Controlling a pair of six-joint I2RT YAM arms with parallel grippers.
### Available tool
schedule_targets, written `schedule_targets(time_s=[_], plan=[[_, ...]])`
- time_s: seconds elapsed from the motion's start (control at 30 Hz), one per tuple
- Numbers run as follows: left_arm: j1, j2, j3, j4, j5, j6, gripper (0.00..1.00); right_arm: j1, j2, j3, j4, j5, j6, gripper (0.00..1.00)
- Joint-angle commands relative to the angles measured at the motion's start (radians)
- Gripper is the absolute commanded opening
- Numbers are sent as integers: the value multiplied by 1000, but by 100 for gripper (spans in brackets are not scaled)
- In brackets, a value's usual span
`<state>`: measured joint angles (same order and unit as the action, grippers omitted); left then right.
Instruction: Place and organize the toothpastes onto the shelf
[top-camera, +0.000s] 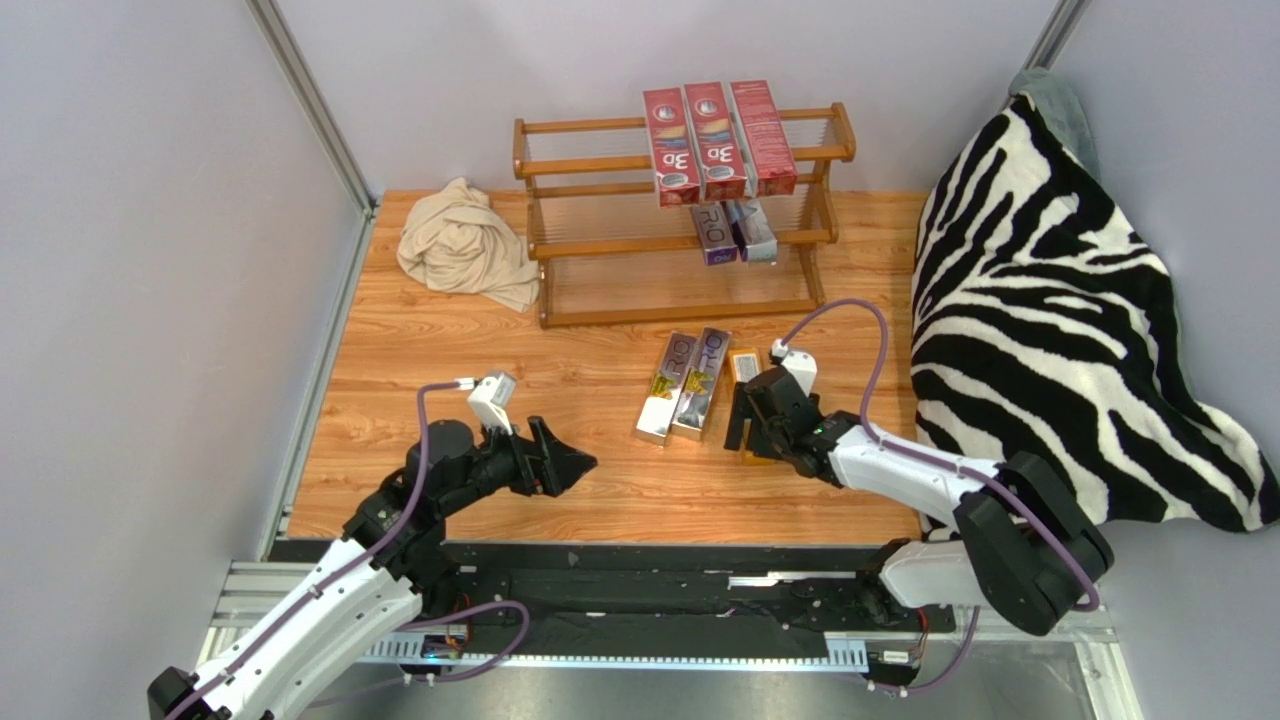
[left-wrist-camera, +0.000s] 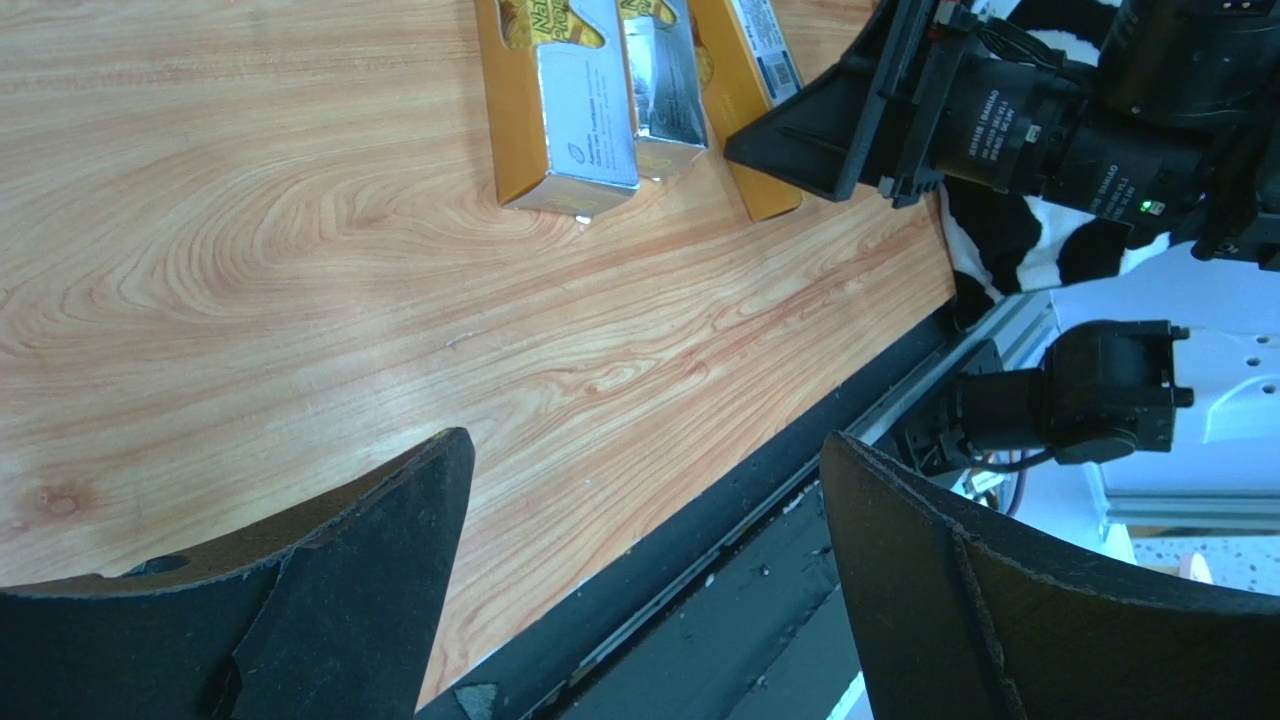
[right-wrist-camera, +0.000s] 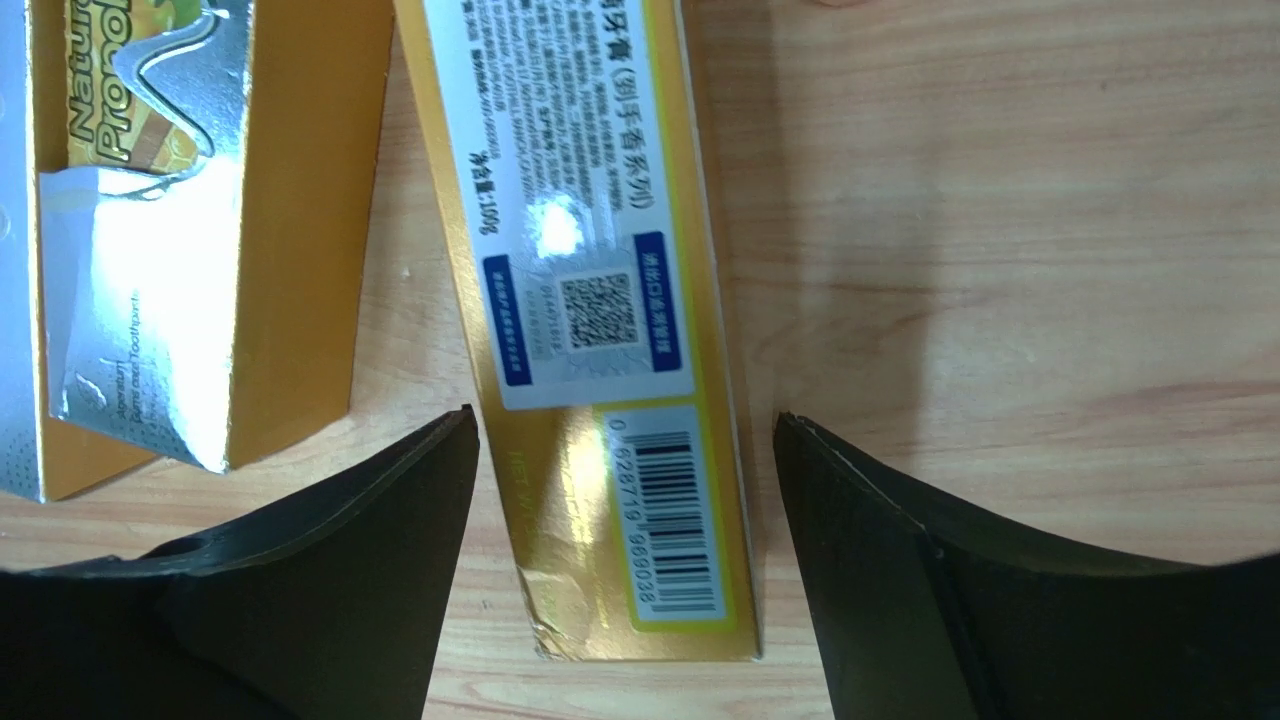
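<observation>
The wooden shelf (top-camera: 601, 248) stands at the back of the table. Three red "3D" toothpastes (top-camera: 718, 140) lie across its top tier and two silver/purple ones (top-camera: 733, 233) on the middle tier. Two shiny silver "PRO" cartons (top-camera: 684, 384) and one orange carton (top-camera: 744, 363) lie side by side on the table. My right gripper (top-camera: 742, 420) is open, its fingers either side of the orange carton's near end (right-wrist-camera: 601, 300), not touching it; its fingertips' midpoint is (right-wrist-camera: 624, 450). My left gripper (top-camera: 571, 455) is open and empty, well above the table left of the cartons (left-wrist-camera: 564, 105).
A crumpled beige cloth (top-camera: 466, 240) lies left of the shelf. A zebra-striped blanket (top-camera: 1052, 300) covers the right side. The table's near edge and black rail (left-wrist-camera: 706, 540) lie under my left gripper (left-wrist-camera: 646, 465). Grey walls close in the left and back.
</observation>
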<state>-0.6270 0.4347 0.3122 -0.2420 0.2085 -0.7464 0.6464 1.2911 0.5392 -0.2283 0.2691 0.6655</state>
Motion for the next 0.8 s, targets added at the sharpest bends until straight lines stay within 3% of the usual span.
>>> schedule_targets(time_s=[0.0, 0.2, 0.23, 0.5, 0.77], plan=[[0, -11, 1, 37, 17, -13, 94, 29, 56, 18, -2, 88, 22, 78], [-2, -28, -7, 29, 11, -13, 94, 29, 10, -1, -8, 110, 23, 52], [0, -28, -10, 30, 11, -14, 94, 29, 8, 1, -17, 117, 25, 41], [-2, -22, -1, 50, 25, -42, 94, 65, -35, 22, -68, 153, 2, 40], [-2, 62, 65, 128, 68, -79, 94, 200, -220, 79, -140, 200, -75, 34]])
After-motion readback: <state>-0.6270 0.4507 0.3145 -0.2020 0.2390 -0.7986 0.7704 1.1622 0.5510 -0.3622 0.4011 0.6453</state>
